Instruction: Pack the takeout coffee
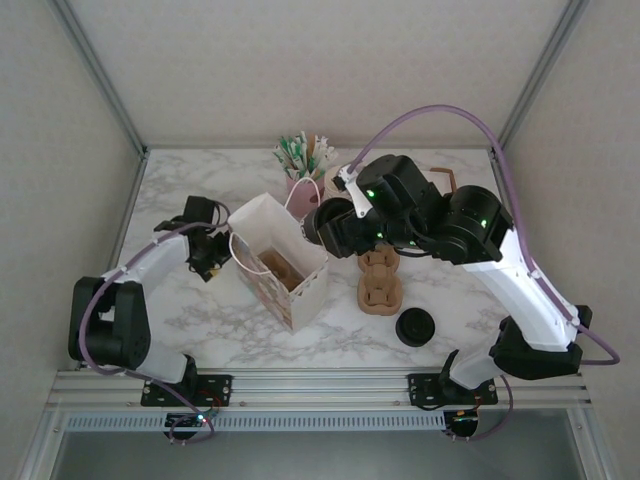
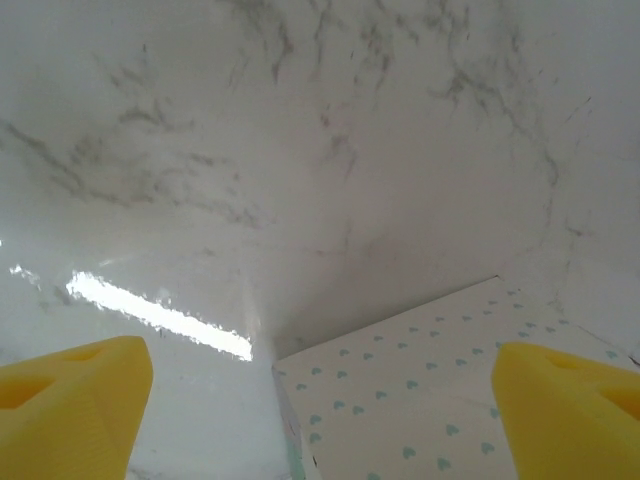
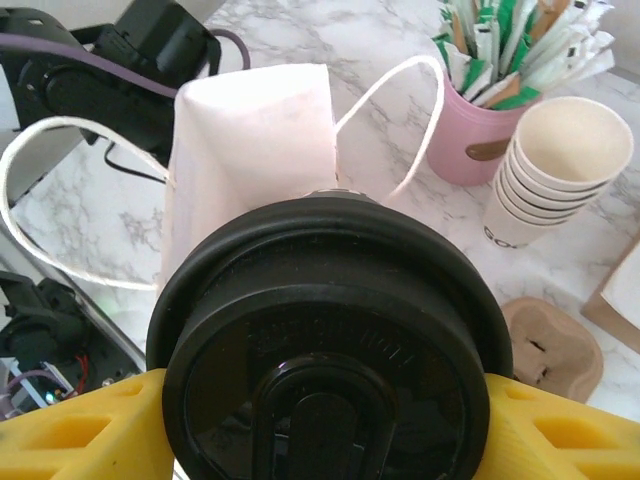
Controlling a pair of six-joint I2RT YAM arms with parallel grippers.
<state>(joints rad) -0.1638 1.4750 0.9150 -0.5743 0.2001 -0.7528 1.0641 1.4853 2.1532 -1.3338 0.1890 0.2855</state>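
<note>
The takeout coffee (image 3: 330, 350) has its round black lid facing the right wrist camera, and my right gripper (image 3: 325, 435) is shut on it, a yellow finger (image 3: 75, 435) on each side. In the top view the held coffee (image 1: 322, 228) hangs just right of the open white paper bag (image 1: 280, 262). The bag's mouth (image 3: 250, 130) and its loop handles lie just beyond the lid. My left gripper (image 1: 210, 250) stands open beside the bag's left wall. In the left wrist view its yellow fingertips (image 2: 70, 400) straddle a corner of the heart-printed bag (image 2: 430, 390) without touching it.
A pink cup of sachets (image 1: 302, 180) stands behind the bag, with a stack of lidless cream cups (image 3: 555, 170) beside it. A brown cardboard carrier (image 1: 380, 285) and a loose black lid (image 1: 415, 327) lie to the right of the bag. Something brown sits inside the bag.
</note>
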